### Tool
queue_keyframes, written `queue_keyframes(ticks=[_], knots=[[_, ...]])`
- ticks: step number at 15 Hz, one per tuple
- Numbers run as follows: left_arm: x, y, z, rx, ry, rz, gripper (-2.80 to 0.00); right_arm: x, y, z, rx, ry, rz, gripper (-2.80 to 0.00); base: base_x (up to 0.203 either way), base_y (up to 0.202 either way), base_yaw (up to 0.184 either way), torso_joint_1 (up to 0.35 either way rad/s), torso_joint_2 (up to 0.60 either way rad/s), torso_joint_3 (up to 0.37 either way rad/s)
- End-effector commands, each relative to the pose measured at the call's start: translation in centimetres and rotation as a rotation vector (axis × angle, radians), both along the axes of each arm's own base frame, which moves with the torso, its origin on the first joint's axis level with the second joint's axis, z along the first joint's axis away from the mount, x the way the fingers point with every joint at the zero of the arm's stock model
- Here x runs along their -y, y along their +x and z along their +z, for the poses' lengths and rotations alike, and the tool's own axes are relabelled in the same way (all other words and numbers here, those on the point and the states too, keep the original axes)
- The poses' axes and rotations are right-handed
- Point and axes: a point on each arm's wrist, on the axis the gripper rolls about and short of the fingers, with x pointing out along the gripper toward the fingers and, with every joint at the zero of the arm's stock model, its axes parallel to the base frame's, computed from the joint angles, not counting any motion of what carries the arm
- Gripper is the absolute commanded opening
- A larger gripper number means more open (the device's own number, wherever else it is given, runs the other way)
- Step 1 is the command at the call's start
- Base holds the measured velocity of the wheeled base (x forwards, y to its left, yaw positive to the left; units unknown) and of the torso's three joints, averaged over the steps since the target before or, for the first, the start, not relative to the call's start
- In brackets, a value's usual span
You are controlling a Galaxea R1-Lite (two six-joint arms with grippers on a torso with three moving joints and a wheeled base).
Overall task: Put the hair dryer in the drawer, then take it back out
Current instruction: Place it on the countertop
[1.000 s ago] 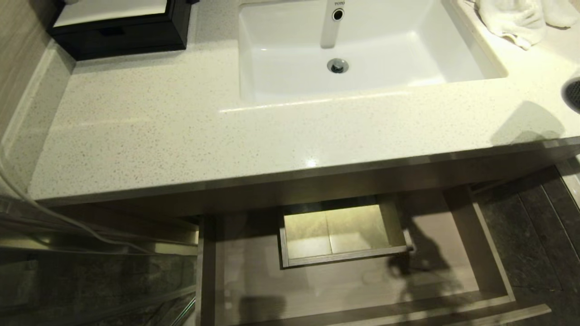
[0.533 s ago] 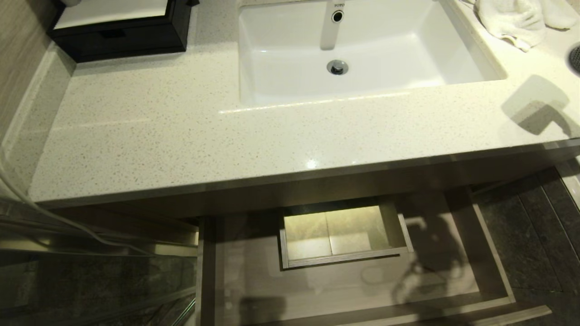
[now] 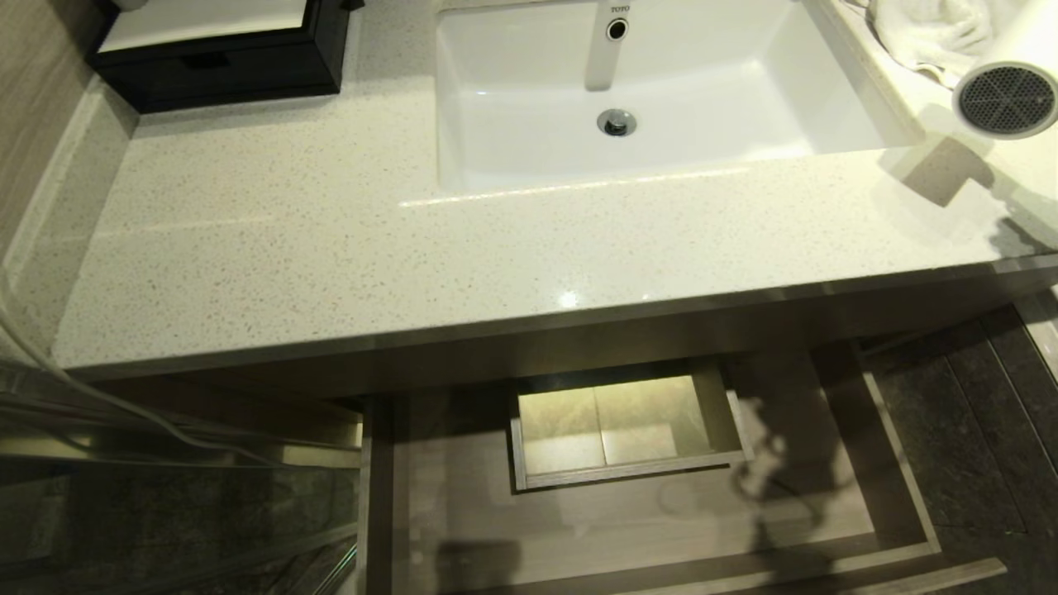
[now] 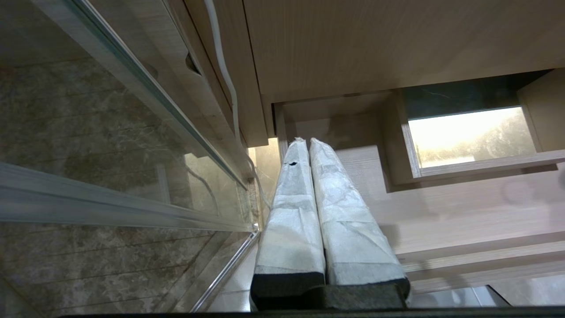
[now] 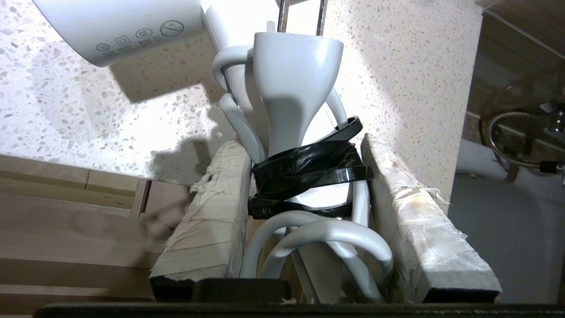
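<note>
Padded fingers (image 5: 212, 198) of the right gripper (image 5: 304, 207) are clamping the hair dryer (image 3: 1004, 87) by its taped bundle of cord and plug, one finger pressing each side of the black tape. That hold seems chosen because the bundle is narrow enough to fit between them, where the fat barrel would not be. It is leaving the barrel hanging out ahead of the fingers, over the speckled counter (image 3: 331, 248), so the mesh grille is showing at the right edge of the head view, up by the sink's right corner.

Nearest me, the drawer (image 3: 893, 463) is standing pulled out below the counter's front edge, with its boxed cut-out (image 3: 620, 421) sitting in the middle. The floor of the drawer right of that box is looking like the roomiest landing spot, though the counter lip is overhanging its back part, so the dryer would have to come forward past the lip before going down. The drawer's right wall and the box are fencing that space on both sides.

Off to the left, the left gripper (image 4: 306, 145) is hanging parked beside the glass panel (image 4: 110, 145), its wrapped fingers pressed together on nothing, right by the drawer's left wall.

Further back, the sink (image 3: 860, 91) is lying open, and a white towel (image 3: 926, 33) is bunched just behind the dryer.
</note>
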Motion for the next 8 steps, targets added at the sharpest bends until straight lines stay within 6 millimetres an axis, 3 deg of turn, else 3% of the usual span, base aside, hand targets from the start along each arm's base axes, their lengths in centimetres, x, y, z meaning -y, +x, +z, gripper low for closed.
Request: queue_keyframes(ticks=[1,8], knots=[[0.0,0.0,0.0,0.0,0.0,-0.001,-2.8,1.7,2.4,-0.3,-0.018,0.013,0.006,-2.8,0.0,0.0,0.0,0.0,0.0,0.0],[0.0,0.0,0.0,0.0,0.0,0.0,-2.8,5.1,6.9,-1.0,-0.029,0.026,0.003,-2.8,0.0,0.0,0.0,0.0,0.0,0.0]])
